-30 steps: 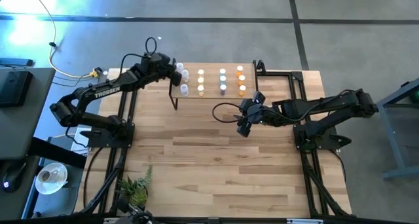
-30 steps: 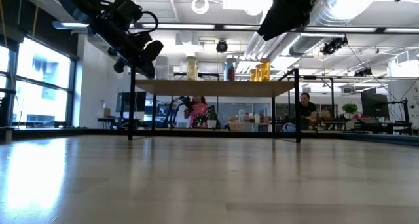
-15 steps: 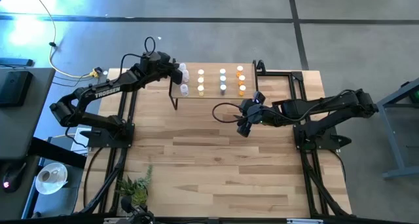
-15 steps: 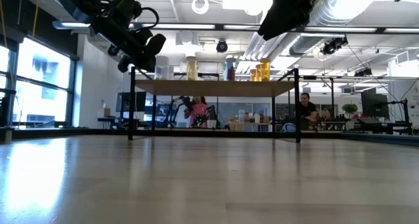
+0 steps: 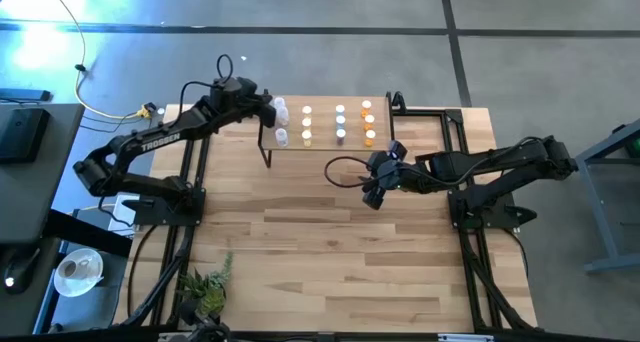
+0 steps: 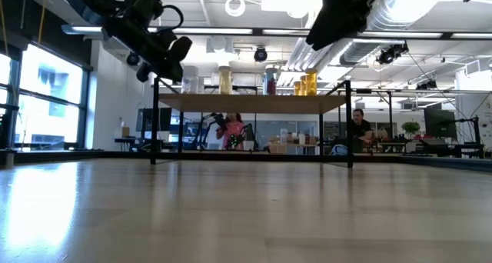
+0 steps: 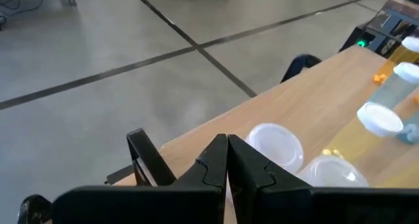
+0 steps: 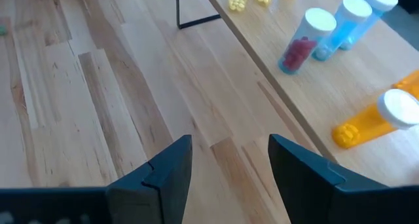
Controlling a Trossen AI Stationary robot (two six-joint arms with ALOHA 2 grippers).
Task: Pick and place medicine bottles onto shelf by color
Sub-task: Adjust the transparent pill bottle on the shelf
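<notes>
The shelf (image 5: 322, 142) stands at the table's far middle on thin black legs. On its board the medicine bottles stand upright in columns: clear (image 5: 282, 135), pale yellow (image 5: 307, 123), bluish (image 5: 340, 134), amber-orange (image 5: 369, 135). My left gripper (image 5: 268, 109) is shut and hangs just above the shelf's left end. In the left wrist view, two white caps (image 7: 275, 145) sit right beyond its tips (image 7: 227, 164). In the low view a gap shows between it (image 6: 178, 49) and the clear bottle (image 6: 190, 80). My right gripper (image 5: 372, 190) is open above the table, near side of the shelf's right end.
A small green plant (image 5: 205, 287) lies at the table's near left corner. Black frame rails (image 5: 455, 132) run along the table's sides. Bare tabletop (image 5: 330, 242) stretches from the shelf to the near edge. People sit in the room beyond the table (image 6: 357, 128).
My left gripper has tipped its shut fingertips up a little above the shelf's left end, staying over the clear bottles. The right arm and the bottles have kept still.
</notes>
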